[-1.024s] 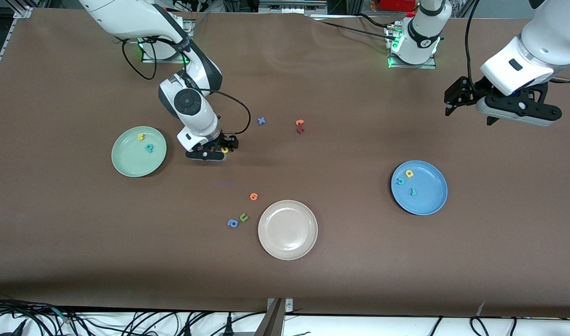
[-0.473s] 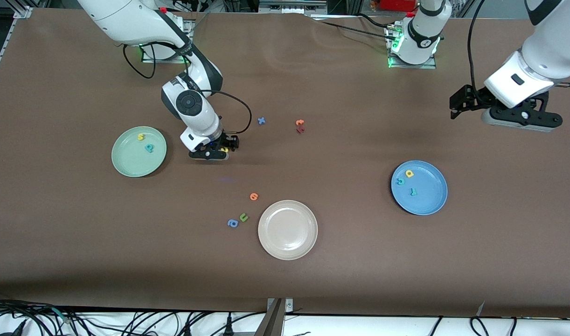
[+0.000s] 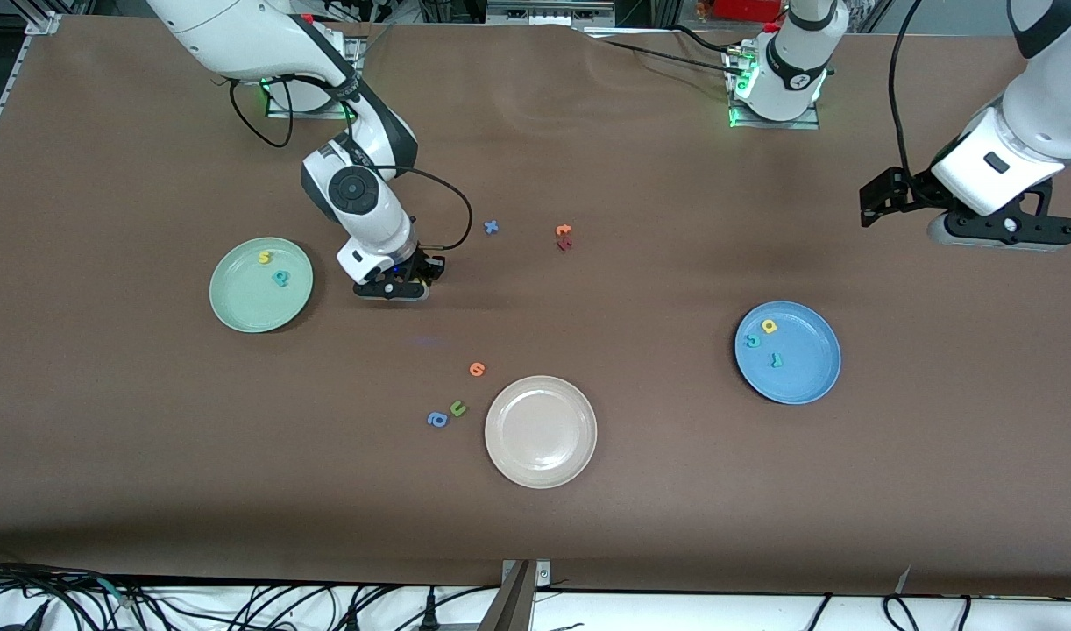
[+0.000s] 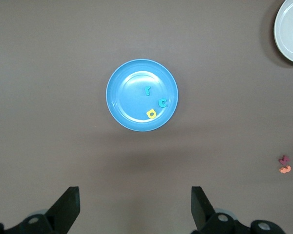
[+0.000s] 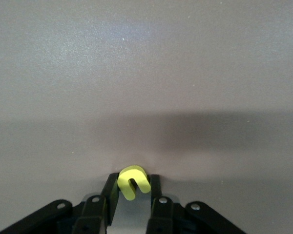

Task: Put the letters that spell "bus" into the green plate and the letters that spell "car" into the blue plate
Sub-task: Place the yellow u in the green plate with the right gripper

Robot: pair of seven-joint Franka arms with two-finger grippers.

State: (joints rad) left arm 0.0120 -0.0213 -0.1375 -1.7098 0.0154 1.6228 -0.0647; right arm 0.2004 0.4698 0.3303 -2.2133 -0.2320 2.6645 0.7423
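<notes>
The right gripper [image 3: 423, 273] pinches the yellow u [image 5: 133, 182]; lift straight, then release low over the green plate [image 3: 237, 311]. The left gripper [image 4: 134, 207], open, waits over the desk's end.

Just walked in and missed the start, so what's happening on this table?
The right gripper is down at the table beside the green plate, shut on the yellow u. That plate already holds the yellow s and teal b. The blue plate holds the c, a and r. The left gripper waits open, up over the left arm's end of the table.
</notes>
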